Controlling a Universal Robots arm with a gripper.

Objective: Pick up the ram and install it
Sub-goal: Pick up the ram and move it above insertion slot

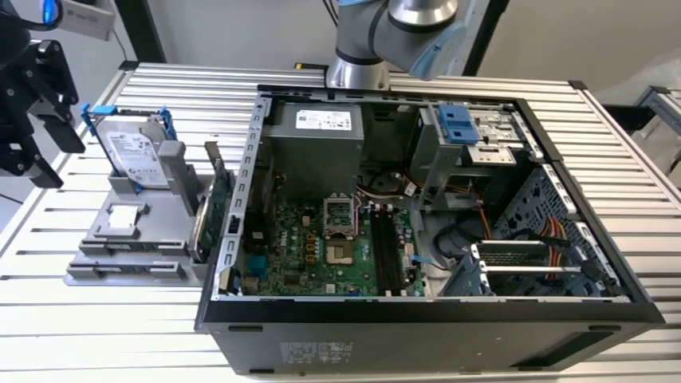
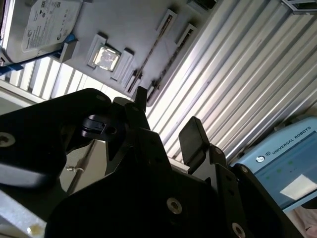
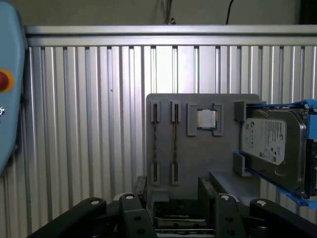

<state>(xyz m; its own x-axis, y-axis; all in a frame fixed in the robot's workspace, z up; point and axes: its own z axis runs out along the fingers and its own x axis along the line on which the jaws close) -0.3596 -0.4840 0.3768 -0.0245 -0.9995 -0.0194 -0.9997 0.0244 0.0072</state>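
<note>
1. The black pincer (image 3: 173, 193) is open. Its two fingers (image 3: 141, 186) stand apart, and there is nothing between them.
2. In the exterior view it hangs in the air at the upper left of the frame. It is well apart from the open computer box (image 1: 426, 335).
3. The ram (image 3: 175, 144) is a thin dark stick. It stands on its thin edge in a slot of the gray tray (image 3: 198, 158).
4. A second thin stick (image 3: 155, 144) stands just beside it in the next slot.
5. The same tray also holds a small silver chip (image 3: 206, 119) and a hard drive (image 3: 270, 141) in a blue frame. The chip sits between the sticks and the drive.
6. The tray lies on the ribbed metal table (image 1: 107, 335), at the exterior view's left, just beside the computer box.
7. The pincer is near the tray but does not touch the ram. In the first wrist view the ram lines up with the gap between the fingers.
8. Inside the box, the long black slots (image 1: 383, 255) on the green board look empty to me.
9. So I think the job is only at its start. The ram is not picked up yet, and it is not put in yet.
</note>
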